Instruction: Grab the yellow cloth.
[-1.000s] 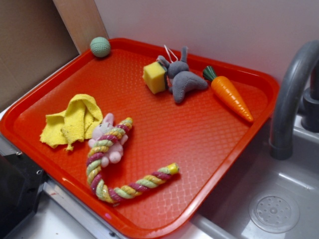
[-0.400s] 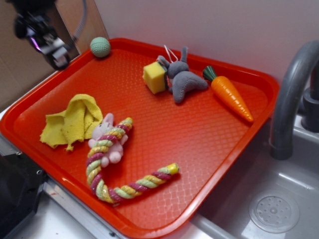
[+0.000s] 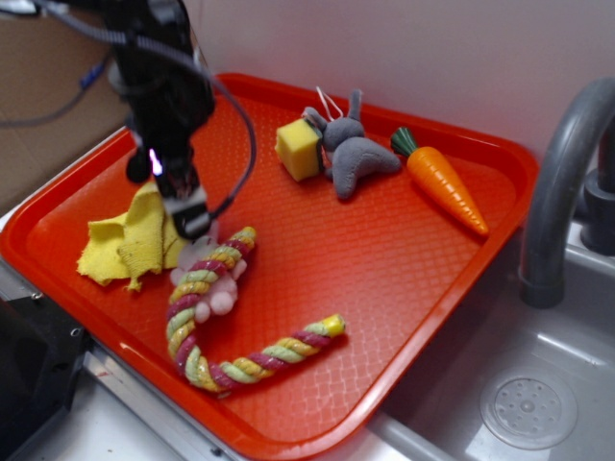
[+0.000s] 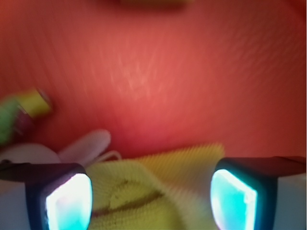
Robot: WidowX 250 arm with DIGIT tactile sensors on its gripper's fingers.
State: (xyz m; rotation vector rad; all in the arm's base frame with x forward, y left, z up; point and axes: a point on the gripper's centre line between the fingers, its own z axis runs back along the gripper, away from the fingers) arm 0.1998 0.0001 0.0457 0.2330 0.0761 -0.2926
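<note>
The yellow cloth (image 3: 120,245) lies crumpled at the left side of the red tray (image 3: 384,259). My gripper (image 3: 165,197) hangs open just above the cloth's right part, one finger on each side of its upper fold. In the blurred wrist view, the cloth (image 4: 153,191) fills the gap between the two glowing fingertips (image 4: 67,201), and the gripper (image 4: 151,199) is open with the red tray (image 4: 168,72) beyond. I cannot tell whether the fingers touch the fabric.
A pink plush bunny (image 3: 207,264) and a braided rope toy (image 3: 207,322) lie right beside the cloth. A yellow foam cube (image 3: 298,149), grey plush bunny (image 3: 356,154) and carrot (image 3: 442,182) sit at the back. A faucet (image 3: 557,192) and sink (image 3: 528,408) are right.
The arm came in from the upper left and dropped over the yellow cloth. It now hides the green ball. The cloth and toys have not moved.
</note>
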